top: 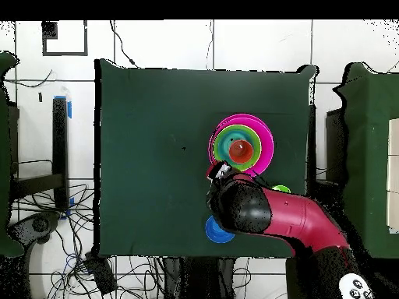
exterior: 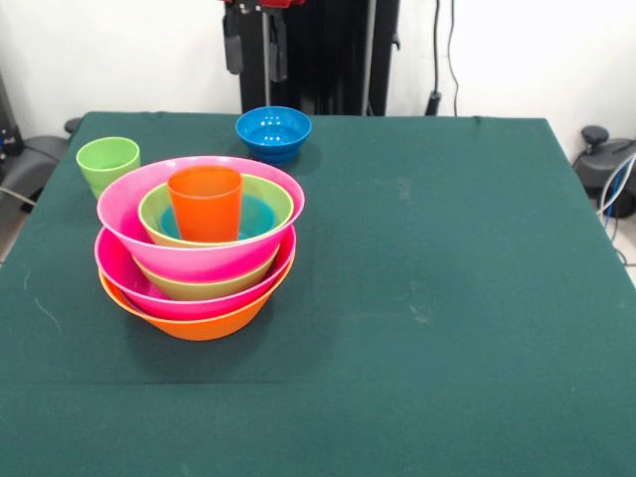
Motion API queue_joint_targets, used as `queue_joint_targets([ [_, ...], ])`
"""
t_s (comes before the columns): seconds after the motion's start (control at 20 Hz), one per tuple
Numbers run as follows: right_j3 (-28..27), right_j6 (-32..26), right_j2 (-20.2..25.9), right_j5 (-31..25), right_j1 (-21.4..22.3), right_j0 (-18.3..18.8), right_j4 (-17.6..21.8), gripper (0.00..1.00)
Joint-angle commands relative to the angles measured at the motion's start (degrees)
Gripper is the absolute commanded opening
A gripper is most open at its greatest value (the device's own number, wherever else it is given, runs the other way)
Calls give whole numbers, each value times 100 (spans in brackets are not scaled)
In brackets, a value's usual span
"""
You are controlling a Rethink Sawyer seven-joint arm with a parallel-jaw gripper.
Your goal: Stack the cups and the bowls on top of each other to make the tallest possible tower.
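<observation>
The tower [exterior: 199, 253] stands at the table's left: an orange bowl [exterior: 199, 323] lowest, then pink and green bowls alternating, with a light blue bowl [exterior: 260, 216] inside the top green one. The orange-red cup [exterior: 206, 202] stands upright in it. The light green cup [exterior: 107, 164] stands alone behind the tower's left. A small dark blue bowl [exterior: 273, 132] sits near the far edge. My gripper [exterior: 255, 45] hangs high at the top edge, open and empty, above and beside the blue bowl. Overhead, the gripper [top: 218, 170] is beside the tower [top: 261, 144]. No purple bowl shows.
The dark green cloth table [exterior: 447, 268] stretches right of the tower. In the overhead view my arm [top: 288, 218] partly covers the green cup [top: 281, 189] and the blue bowl [top: 215, 232]. The black pedestal [exterior: 318, 60] stands behind the far edge.
</observation>
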State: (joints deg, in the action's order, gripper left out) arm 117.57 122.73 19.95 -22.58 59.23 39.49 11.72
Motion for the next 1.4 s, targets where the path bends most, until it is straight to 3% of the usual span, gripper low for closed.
queue_joint_targets([
  [0.05,736,761,29,669,-486,-251,-67,100],
  [0.4,848,763,83,896,-581,-186,-154,100],
  [0.7,908,825,66,1257,-909,-185,-148,100],
  [1.4,1104,1280,-305,2085,-1223,-721,-396,100],
])
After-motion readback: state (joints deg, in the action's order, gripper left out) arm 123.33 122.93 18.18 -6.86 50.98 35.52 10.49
